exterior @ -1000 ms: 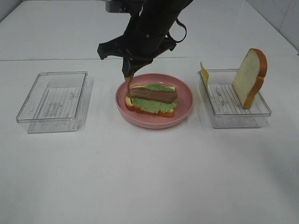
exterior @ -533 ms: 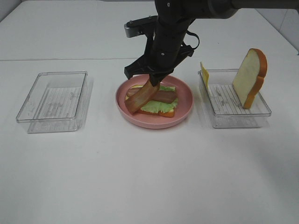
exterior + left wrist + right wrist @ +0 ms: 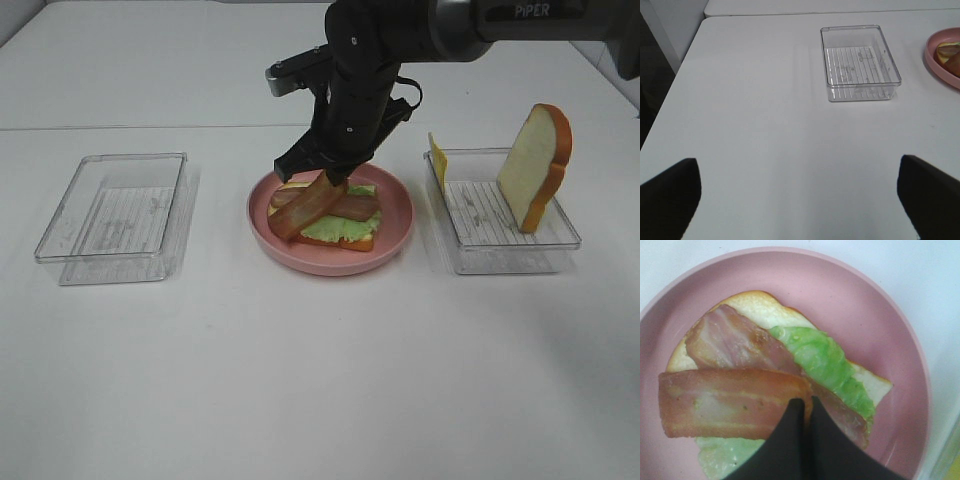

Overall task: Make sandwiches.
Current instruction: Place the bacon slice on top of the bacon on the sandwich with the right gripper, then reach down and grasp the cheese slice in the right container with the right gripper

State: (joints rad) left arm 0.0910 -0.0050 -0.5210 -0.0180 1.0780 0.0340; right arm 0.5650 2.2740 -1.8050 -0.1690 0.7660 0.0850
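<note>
"How far along is the sandwich [image 3: 325,222]?"

"Roughly halfway. Centre frame, the round pink plate [image 3: 395,243] holds a white toy bread slice [image 3: 760,307], green lettuce [image 3: 335,229] and one brown-red bacon strip [image 3: 358,206]. The right gripper [image 3: 803,405] is pinched shut on a second bacon strip [image 3: 303,210], tilted over it."

"What's left?"

"The yellow cheese square [image 3: 437,160] and top bread slice [image 3: 535,165], in the clear plastic tray [image 3: 510,246] at right. The left gripper [image 3: 797,162] gapes wide, holding nothing."

Right arm [image 3: 400,40]: black shell, grey-silver tube section.
Marking [image 3: 538,12]: white "PIPER" is printed on the tube.
Cable [image 3: 413,95]: black loop is seen at the wrist.
Right pincer [image 3: 802,412]: black, tapered.
Left pincer [image 3: 800,195]: black, blunt-ended.
</note>
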